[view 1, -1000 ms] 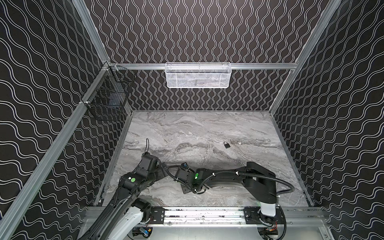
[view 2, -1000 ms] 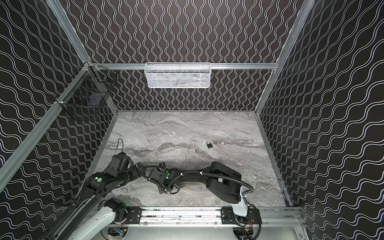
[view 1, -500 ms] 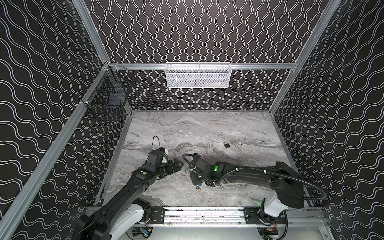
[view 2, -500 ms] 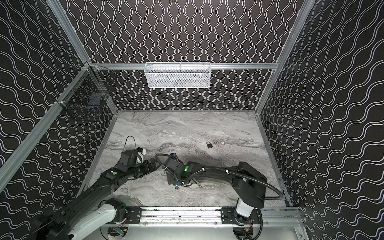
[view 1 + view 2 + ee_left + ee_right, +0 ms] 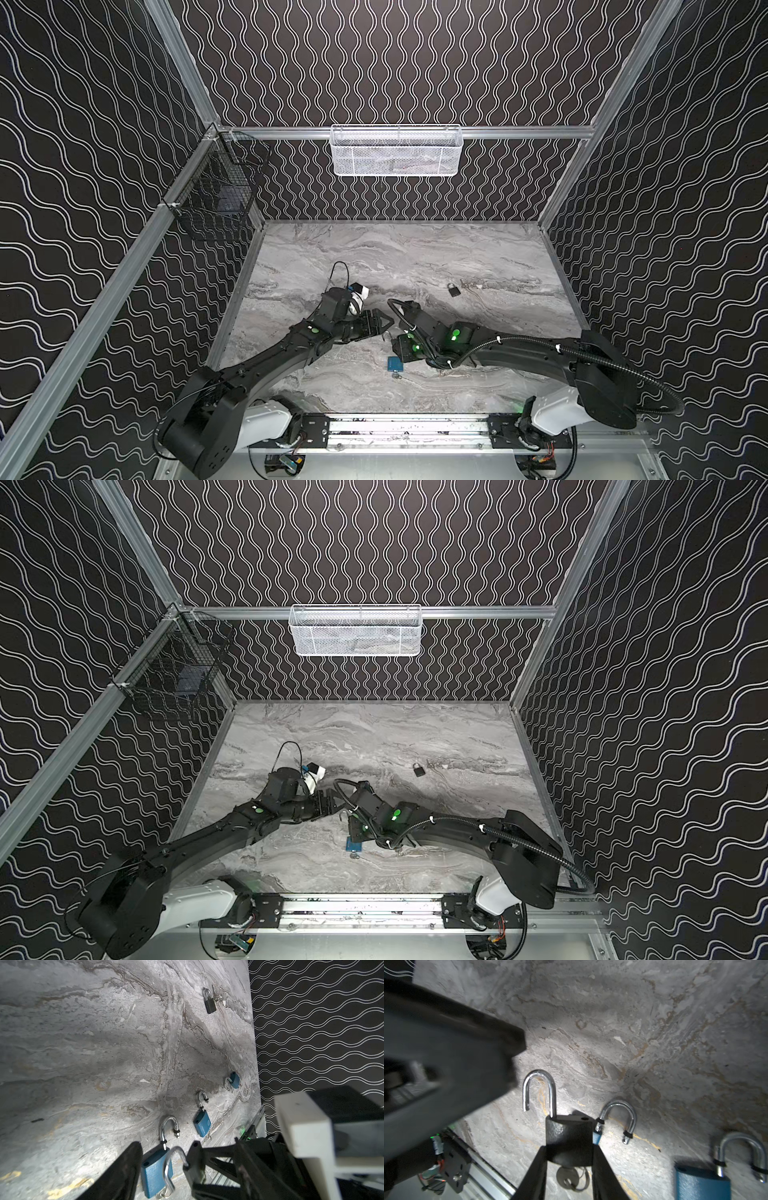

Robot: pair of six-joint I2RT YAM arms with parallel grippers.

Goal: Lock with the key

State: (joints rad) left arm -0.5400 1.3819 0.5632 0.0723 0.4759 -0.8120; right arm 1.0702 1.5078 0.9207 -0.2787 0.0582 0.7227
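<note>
The grey marbled counter (image 5: 415,257) fills the floor of the wave-patterned booth. In both top views, with the back wall as 12 o'clock, the left arm (image 5: 266,365) and the right arm (image 5: 532,357) reach in from the rail at 6 o'clock. They meet just short of the counter's middle.

A white mesh basket (image 5: 397,151) hangs on the back rail at 12 o'clock. A black wire basket (image 5: 216,195) hangs on the side rail at about 10 o'clock.

The left fingers (image 5: 124,1167) stand apart with nothing between them, their tips aimed toward 3 o'clock. The right fingers (image 5: 537,1167) are clamped on the two sides of the dark padlock (image 5: 569,1136), which sits just 6 o'clock of the counter's centre. Its shackle (image 5: 539,1086) is sprung open, with one leg in the body and the free end clear, and it points at the left fingers. The key (image 5: 568,1176) sits in the keyhole at the base, with a ring hanging from it.

A blue padlock (image 5: 395,363) lies flat at 6 o'clock of the right fingers, just beside them, with its key ring (image 5: 397,376) at its near end. The left wrist view shows its shackle open.

That view also shows a second blue padlock (image 5: 202,1124), shackle open, and a third blue padlock (image 5: 234,1080), too small to judge. A spare dark padlock (image 5: 454,290) lies well apart at 2 o'clock, shackle closed, with loose keys (image 5: 218,998) just beside it.
</note>
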